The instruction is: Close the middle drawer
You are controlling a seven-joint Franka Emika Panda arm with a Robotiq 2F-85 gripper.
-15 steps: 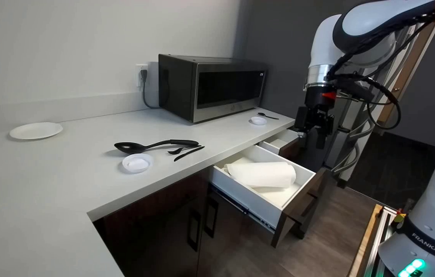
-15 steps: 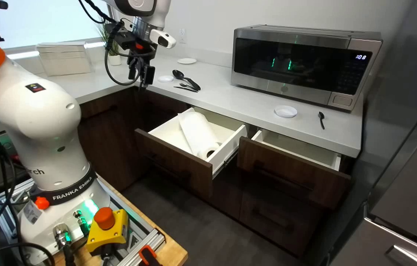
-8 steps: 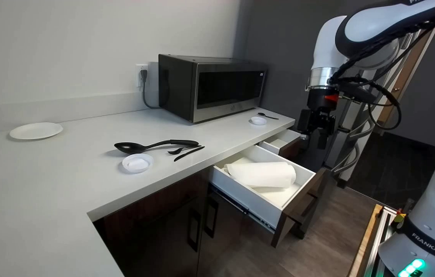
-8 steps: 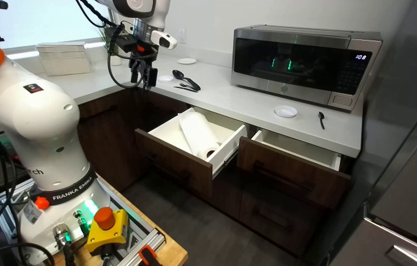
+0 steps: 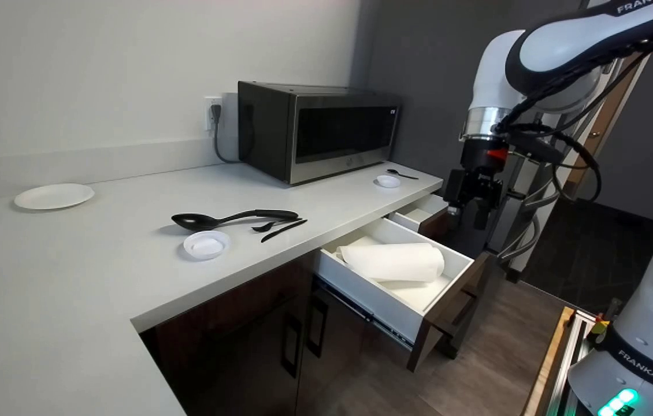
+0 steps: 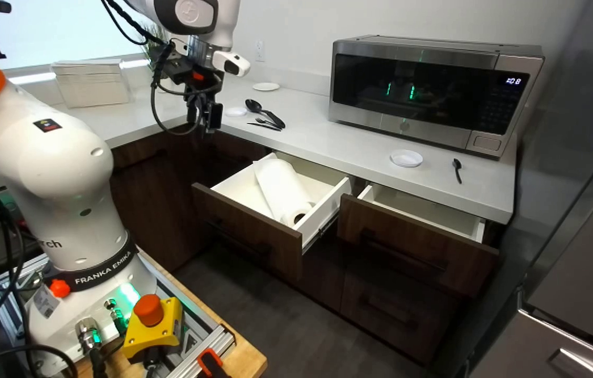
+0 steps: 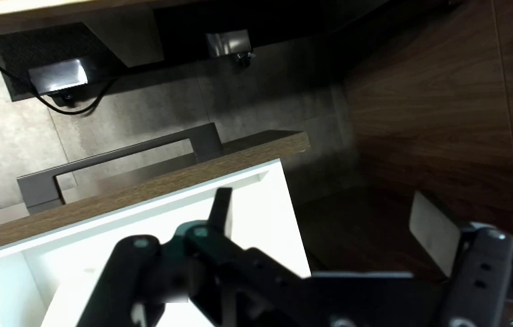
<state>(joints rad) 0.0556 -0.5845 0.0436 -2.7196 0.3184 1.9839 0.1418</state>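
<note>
The middle drawer, a white box with a dark brown front, stands pulled out under the counter in both exterior views (image 5: 368, 300) (image 6: 249, 231). A white paper towel roll (image 5: 393, 262) lies in it. My gripper is above the drawer's front end in both exterior views (image 5: 468, 211) (image 6: 204, 123), apart from it and empty. In the wrist view the gripper (image 7: 328, 222) has its fingers wide apart. One finger shows over the white box, the other over the dark area beyond the drawer's side. The drawer's front edge (image 7: 138, 195) and bar handle (image 7: 125, 152) also show there.
A neighbouring drawer (image 6: 417, 241) also stands partly open. The counter (image 5: 107, 271) bears a microwave (image 5: 344, 138), a black spoon (image 5: 228, 218), small utensils and white dishes. A steel fridge (image 6: 580, 231) stands beside the cabinets. The robot base (image 6: 92, 273) sits on a wooden-edged stand.
My gripper has come down slightly, and the arm has lowered and shifted a little. Both drawers and the objects on the counter have not moved.
</note>
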